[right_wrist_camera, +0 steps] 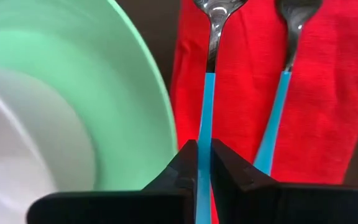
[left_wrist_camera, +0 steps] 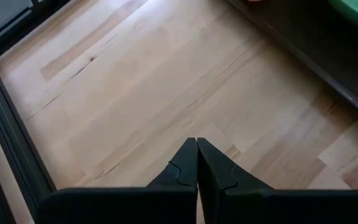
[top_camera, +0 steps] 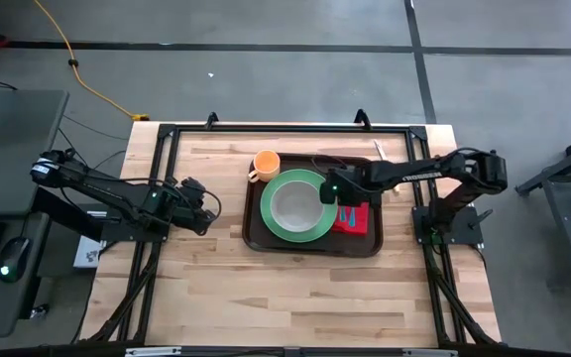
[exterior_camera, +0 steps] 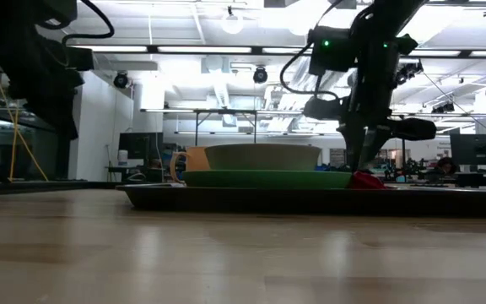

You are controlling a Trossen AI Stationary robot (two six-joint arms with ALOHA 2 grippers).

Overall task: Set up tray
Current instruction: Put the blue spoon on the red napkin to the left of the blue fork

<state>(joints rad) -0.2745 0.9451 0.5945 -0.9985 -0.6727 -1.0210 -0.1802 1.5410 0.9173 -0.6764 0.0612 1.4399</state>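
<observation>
The dark brown tray [top_camera: 305, 248] lies on the wooden table, right of centre. On it are a green plate [top_camera: 269, 213] with a pale bowl [top_camera: 293, 203] in it, an orange cup [top_camera: 266, 164] at the far left corner, and a red napkin [right_wrist_camera: 241, 93] right of the plate. Two metal utensils with blue handles lie side by side on the napkin. My right gripper [right_wrist_camera: 204, 149] is over the napkin, shut on the one nearer the plate [right_wrist_camera: 213, 37]. The other utensil [right_wrist_camera: 278, 106] lies free. My left gripper [left_wrist_camera: 196, 146] hangs shut over bare table, left of the tray. My right gripper pinches the blue handle [right_wrist_camera: 206, 118] of the utensil nearer the plate between its two fingertips. The fingers come steeply from above and stand on either side of the handle. The utensil runs along the napkin; whether it rests on it or is just clear, I cannot tell.
The plate's rim [right_wrist_camera: 160, 106] is close beside the held utensil. A black frame [top_camera: 167, 134] runs round the table's edges. Bare wood [top_camera: 295, 297] stretches between the tray and the table's near edge.
</observation>
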